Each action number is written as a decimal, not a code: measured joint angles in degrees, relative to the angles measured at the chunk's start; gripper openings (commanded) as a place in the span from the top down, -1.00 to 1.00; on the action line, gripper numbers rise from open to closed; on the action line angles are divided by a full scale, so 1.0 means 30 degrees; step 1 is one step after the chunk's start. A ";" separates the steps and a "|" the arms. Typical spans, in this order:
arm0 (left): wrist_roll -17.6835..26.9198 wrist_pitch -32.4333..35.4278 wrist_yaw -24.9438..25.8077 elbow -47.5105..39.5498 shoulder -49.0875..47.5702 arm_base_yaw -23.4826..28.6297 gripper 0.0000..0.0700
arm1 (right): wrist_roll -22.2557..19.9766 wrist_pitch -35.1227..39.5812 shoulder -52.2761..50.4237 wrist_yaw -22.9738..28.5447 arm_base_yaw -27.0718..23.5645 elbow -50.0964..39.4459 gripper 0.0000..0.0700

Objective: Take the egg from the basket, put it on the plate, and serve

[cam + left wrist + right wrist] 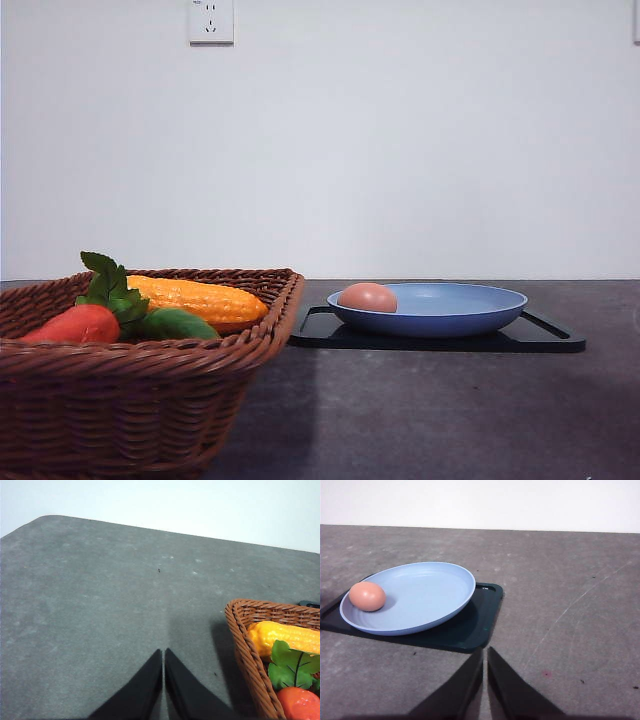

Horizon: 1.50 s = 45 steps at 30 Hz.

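Both claws pressed together, carrying nothing, egg sitting in plate
Right gripper and left gripper are hovering over bare table; egg is resting at the plate rim, plate lying on black tray, basket keeping only vegetables – transfer looks done

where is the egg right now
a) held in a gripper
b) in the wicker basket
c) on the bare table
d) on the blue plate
d: the egg lies inside the blue plate near its rim, and the plate sits on the black tray.
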 measured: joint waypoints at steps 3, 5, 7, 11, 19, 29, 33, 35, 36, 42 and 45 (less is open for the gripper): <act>0.0000 0.0000 0.0007 0.0000 0.0000 0.0000 1.00 | 0.0001 0.0000 0.0000 0.0000 0.0000 0.0000 1.00; 0.0000 0.0000 0.0007 0.0000 0.0000 0.0000 1.00 | 0.0001 0.0000 0.0000 0.0000 0.0000 0.0000 1.00; 0.0000 0.0000 0.0005 0.0000 0.0000 0.0000 1.00 | 0.0001 0.0000 0.0000 0.0000 0.0000 0.0000 1.00; 0.0000 0.0000 0.0007 0.0000 0.0000 0.0000 1.00 | 0.0001 0.0000 0.0000 0.0000 0.0000 0.0000 1.00; 0.0000 0.0000 0.0007 0.0000 0.0000 0.0000 1.00 | 0.0001 0.0000 0.0000 0.0000 0.0000 0.0000 1.00; 0.0000 0.0000 0.0007 0.0000 0.0000 0.0000 1.00 | 0.0001 0.0000 0.0000 0.0000 0.0000 0.0000 1.00; 0.0000 0.0000 0.0007 0.0000 0.0000 0.0000 1.00 | 0.0001 0.0000 0.0000 0.0000 0.0000 0.0000 1.00; 0.0000 0.0000 0.0007 0.0000 0.0000 0.0000 1.00 | 0.0001 0.0000 0.0000 0.0000 0.0000 0.0000 1.00; 0.0000 0.0000 0.0007 0.0000 0.0000 0.0000 1.00 | 0.0001 0.0000 0.0000 0.0000 0.0000 0.0000 1.00; 0.0000 0.0000 0.0007 0.0000 0.0000 0.0000 1.00 | 0.0001 0.0000 0.0000 0.0000 0.0000 0.0000 1.00; 0.0000 0.0000 0.0007 0.0000 0.0000 0.0000 1.00 | 0.0001 0.0000 0.0000 0.0000 0.0000 0.0000 1.00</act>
